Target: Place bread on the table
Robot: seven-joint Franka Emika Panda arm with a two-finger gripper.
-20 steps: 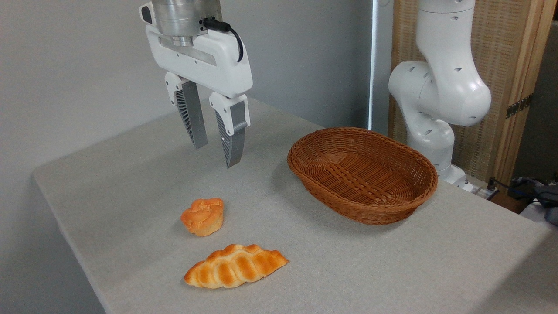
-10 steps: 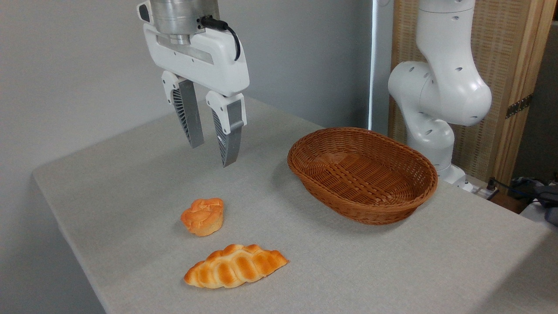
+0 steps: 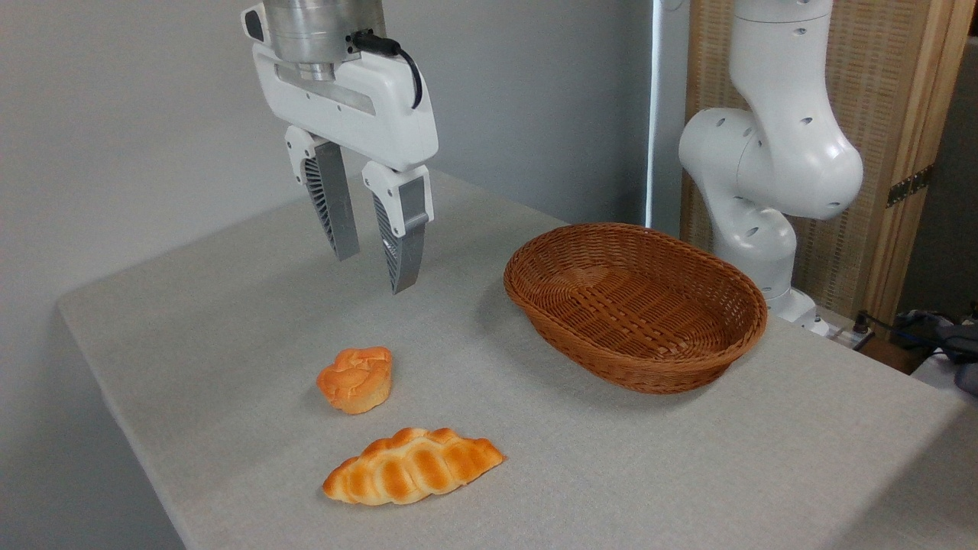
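Golden-brown and braided, the bread [image 3: 412, 466] lies flat on the grey cloth of the table [image 3: 688, 458], near its front edge, with tapered ends pointing toward 8 and 2 o'clock. A small orange bun [image 3: 355, 379] sits just beside it at 11 o'clock, not touching. The brown wicker basket [image 3: 636, 305] stands well apart at 2 o'clock, showing only its woven floor. High above the cloth, at 12 o'clock from the bun, hangs the white pincer [image 3: 371, 264], its two ribbed grey fingers [image 3: 337, 208] pointing down, parted by a wide gap and holding nothing. The arm's white base [image 3: 768, 183] rises behind the basket.
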